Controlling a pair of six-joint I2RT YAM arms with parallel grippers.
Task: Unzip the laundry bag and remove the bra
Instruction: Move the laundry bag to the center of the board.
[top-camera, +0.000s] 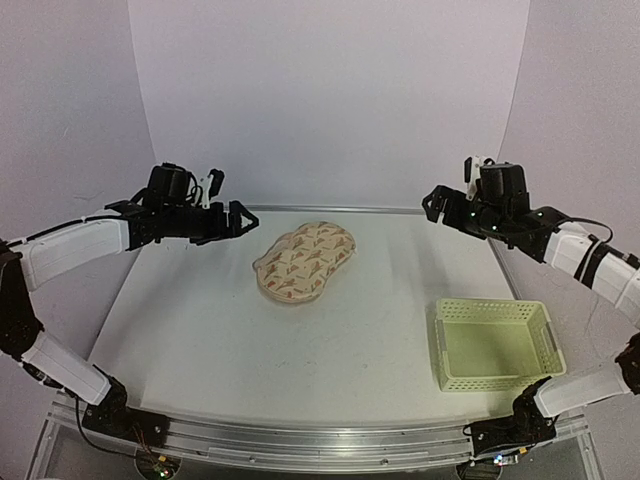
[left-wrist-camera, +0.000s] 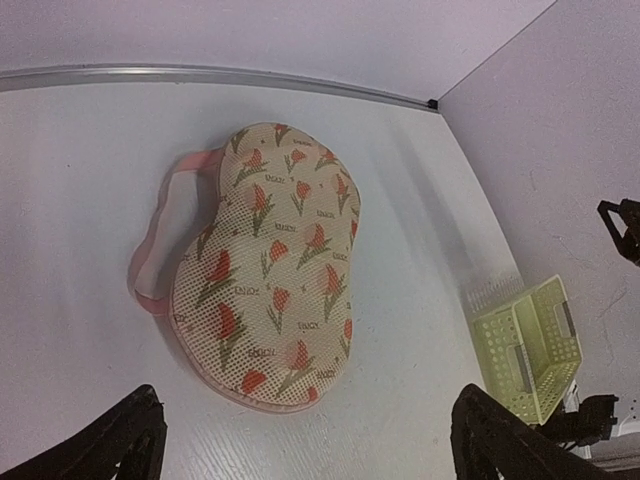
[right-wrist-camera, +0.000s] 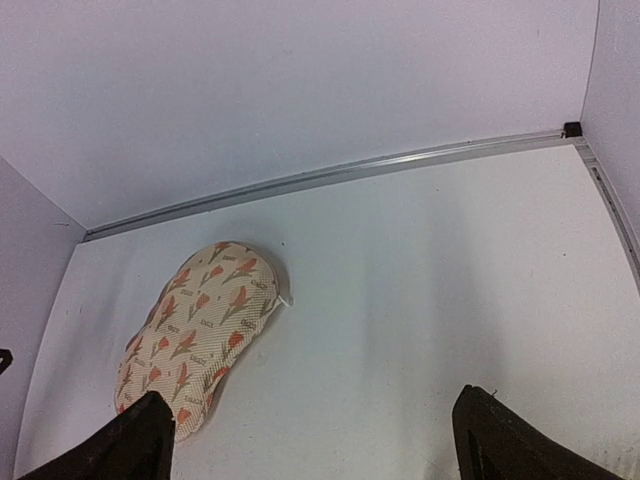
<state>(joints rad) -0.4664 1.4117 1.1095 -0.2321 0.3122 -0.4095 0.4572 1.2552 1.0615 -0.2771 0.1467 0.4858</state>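
Laundry bag (top-camera: 305, 262) lies flat near the table's far edge, looks closed; bra unseen, prob. inside. Left gripper (top-camera: 247, 220) & right gripper (top-camera: 430, 205) hover either side, jaws wide, empty, ready for approach.

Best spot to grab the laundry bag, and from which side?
Probably the pink loop on the left edge of the laundry bag, taken by the left end effector coming in low from the left. The bag lies flat, so its face gives no pinch; the loop sticks out past the edge on that arm's side.
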